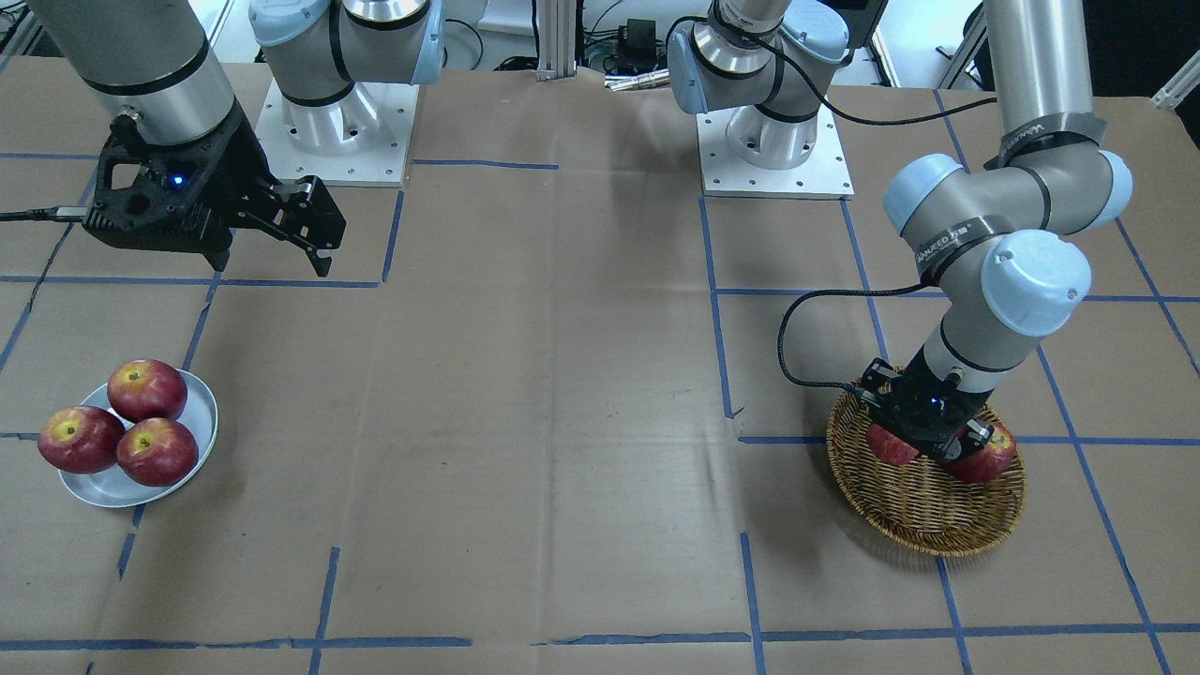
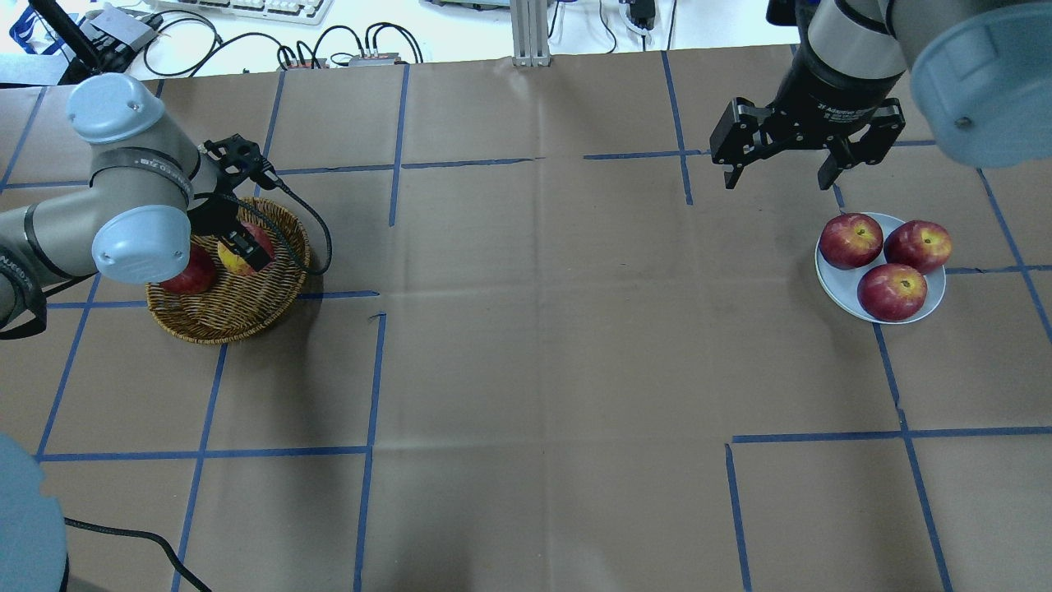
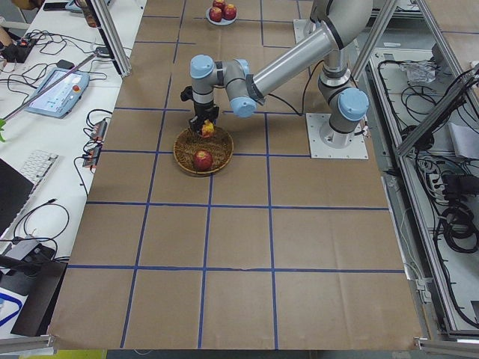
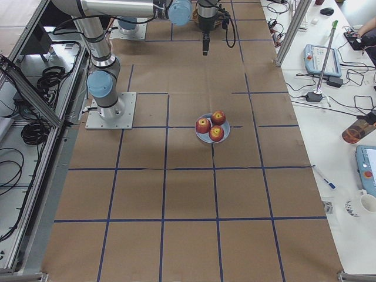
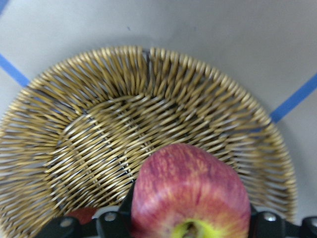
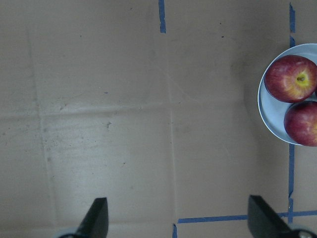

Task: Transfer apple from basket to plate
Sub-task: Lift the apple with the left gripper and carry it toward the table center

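Note:
The streaky pinkish-red apple (image 5: 190, 188) with a yellow stem patch sits between the fingers of my left gripper (image 5: 190, 220), which is closing on it. It lies in the wicker basket (image 2: 238, 316), toward its far side. This apple (image 2: 238, 251) also shows in the overhead view and, partly hidden by the wrist, in the front view (image 1: 889, 447). A darker red apple (image 2: 191, 278) lies in the basket beside it. The pale grey-blue plate (image 2: 828, 278) holds three red apples. My right gripper (image 2: 777, 174) is open and empty, hovering beyond the plate.
The table is covered in brown paper with blue tape lines. The plate (image 1: 112, 489) is crowded, and one of its apples (image 1: 80, 439) overhangs the rim. The two arm bases (image 1: 333, 122) stand at the robot's edge. A black cable (image 2: 316, 234) loops off the left wrist over the basket rim.

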Action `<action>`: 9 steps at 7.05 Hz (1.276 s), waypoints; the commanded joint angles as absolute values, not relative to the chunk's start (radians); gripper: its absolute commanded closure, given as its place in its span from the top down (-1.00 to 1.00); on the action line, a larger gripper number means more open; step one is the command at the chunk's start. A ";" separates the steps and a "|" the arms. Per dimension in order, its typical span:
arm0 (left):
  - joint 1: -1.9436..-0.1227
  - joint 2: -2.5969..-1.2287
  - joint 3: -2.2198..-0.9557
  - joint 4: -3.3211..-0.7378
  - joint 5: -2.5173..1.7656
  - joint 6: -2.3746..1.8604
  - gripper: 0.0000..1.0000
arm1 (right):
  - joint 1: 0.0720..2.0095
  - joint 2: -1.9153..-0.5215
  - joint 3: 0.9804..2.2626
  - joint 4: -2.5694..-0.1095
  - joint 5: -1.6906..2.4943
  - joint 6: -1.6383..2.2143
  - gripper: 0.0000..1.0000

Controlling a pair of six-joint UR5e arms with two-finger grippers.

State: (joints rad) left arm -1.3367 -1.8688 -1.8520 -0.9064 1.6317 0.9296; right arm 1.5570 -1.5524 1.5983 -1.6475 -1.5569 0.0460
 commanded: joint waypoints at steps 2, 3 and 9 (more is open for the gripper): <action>-1.642 -1.867 -1.771 -0.974 1.628 0.365 -0.23 | 1.557 -1.552 1.598 -1.647 -1.557 0.046 1.00; -1.751 -1.922 -1.716 -0.977 1.631 0.236 -0.22 | 1.557 -1.552 1.598 -1.647 -1.557 0.046 1.00; -1.983 -2.177 -1.531 -0.973 1.615 -0.057 -0.22 | 1.557 -1.551 1.600 -1.646 -1.557 0.046 1.00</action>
